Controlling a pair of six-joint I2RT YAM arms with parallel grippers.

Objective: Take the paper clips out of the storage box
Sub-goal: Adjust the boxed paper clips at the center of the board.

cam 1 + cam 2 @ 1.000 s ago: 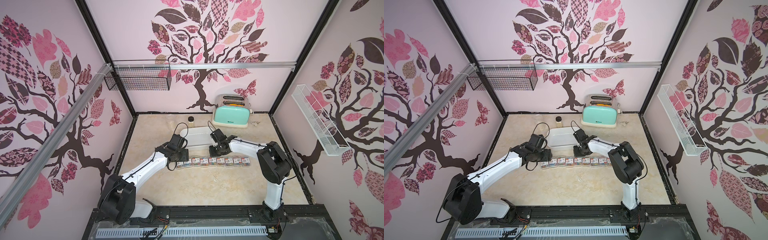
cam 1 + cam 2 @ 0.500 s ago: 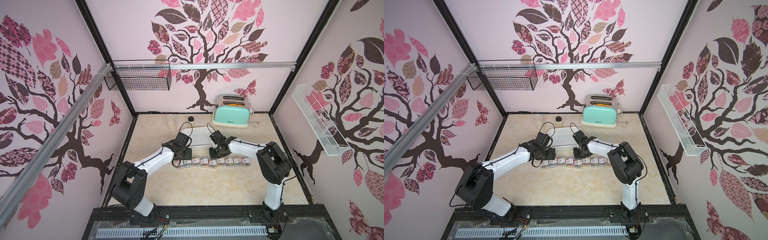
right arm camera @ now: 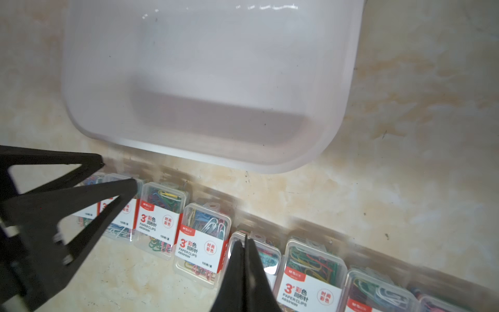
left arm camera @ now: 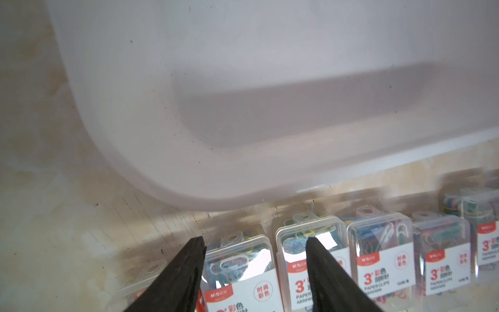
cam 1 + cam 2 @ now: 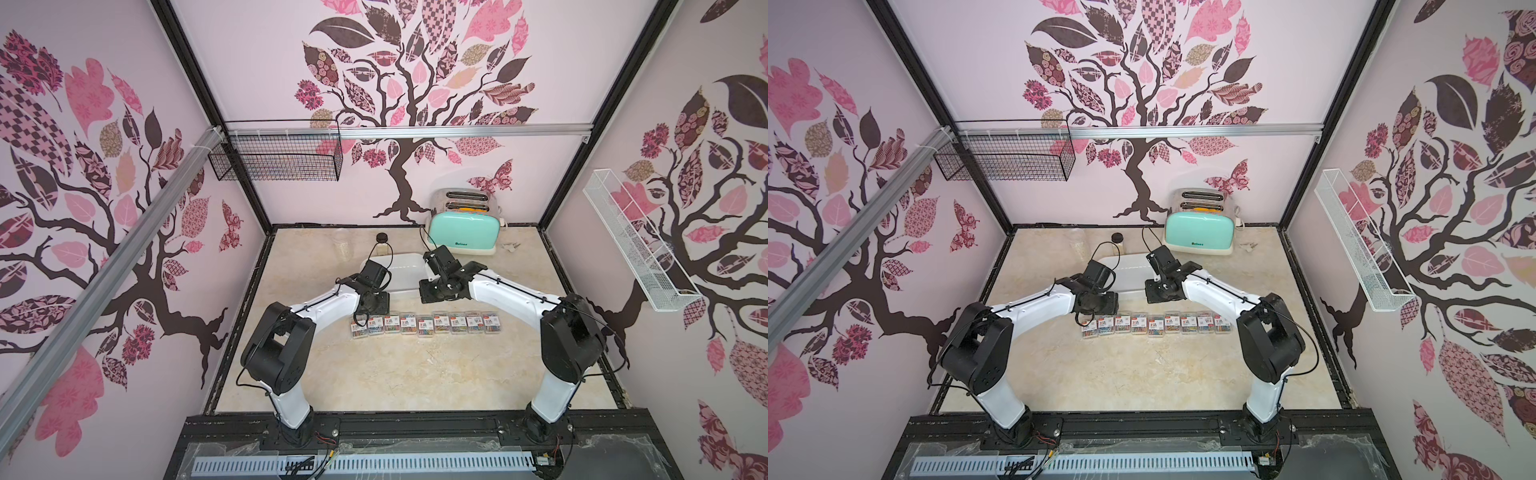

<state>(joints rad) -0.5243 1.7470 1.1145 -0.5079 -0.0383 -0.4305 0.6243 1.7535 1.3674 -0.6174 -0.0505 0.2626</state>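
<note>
Left pincer (image 4: pixel 255 240) parted, right pincer (image 3: pixel 245 239) closed tight, both arms reaching forward

Paper clips (image 5: pixel 426 324) in clear glossy plastic, storage box (image 3: pixel 189 54) — seemingly matt white plastic

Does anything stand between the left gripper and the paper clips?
Nothing visible does. The left gripper, jaws apart, hangs directly over the paper clips, which lie in a row on the table outside the storage box.
</note>
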